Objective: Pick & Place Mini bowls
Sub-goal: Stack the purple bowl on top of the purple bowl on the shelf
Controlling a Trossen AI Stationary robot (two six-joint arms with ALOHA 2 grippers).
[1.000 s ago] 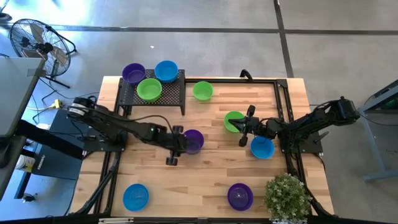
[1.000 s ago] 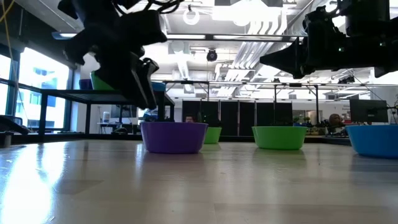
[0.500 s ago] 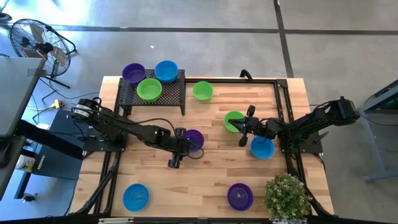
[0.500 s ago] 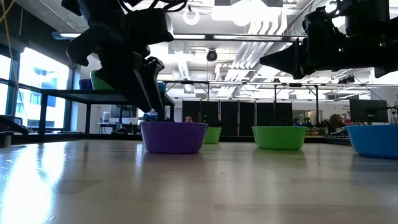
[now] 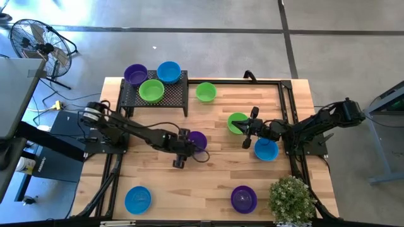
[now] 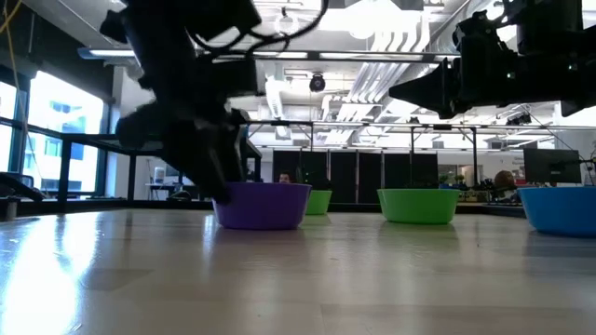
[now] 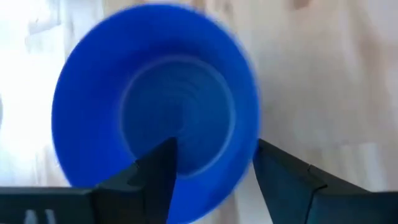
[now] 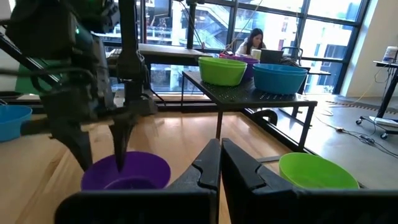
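Observation:
My left gripper (image 5: pixel 183 151) is open and low over a purple mini bowl (image 5: pixel 197 141) that stands on its base at mid-table. One finger (image 7: pixel 155 177) is inside the bowl and the other (image 7: pixel 283 183) is outside its wall (image 7: pixel 249 155). My right gripper (image 5: pixel 247 130) is shut and hovers over a green bowl (image 5: pixel 237 122). It does not touch the bowl. In the right wrist view its shut fingers (image 8: pixel 219 163) point toward the black rack. My left gripper comes at the purple bowl from above, pointing down, with its open fingers on either side of the rim (image 7: pixel 252 140) on the bowl's left side. I cannot tell whether either finger touches the wall. The bowl stands on the table.
The black mesh rack (image 5: pixel 177 94) at the far left carries purple (image 5: pixel 135 74), blue (image 5: pixel 168 71) and green (image 5: pixel 151 90) bowls. A green bowl (image 5: pixel 206 92) sits beside it. Near the front edge are a blue bowl (image 5: pixel 137 199), a purple bowl (image 5: pixel 243 199) and a potted plant (image 5: pixel 291 199).
My left gripper has moved a little toward the table's right and come down. Its open fingers now stand over the purple bowl's rim instead of above and beside it. The bowl has stayed where it was.

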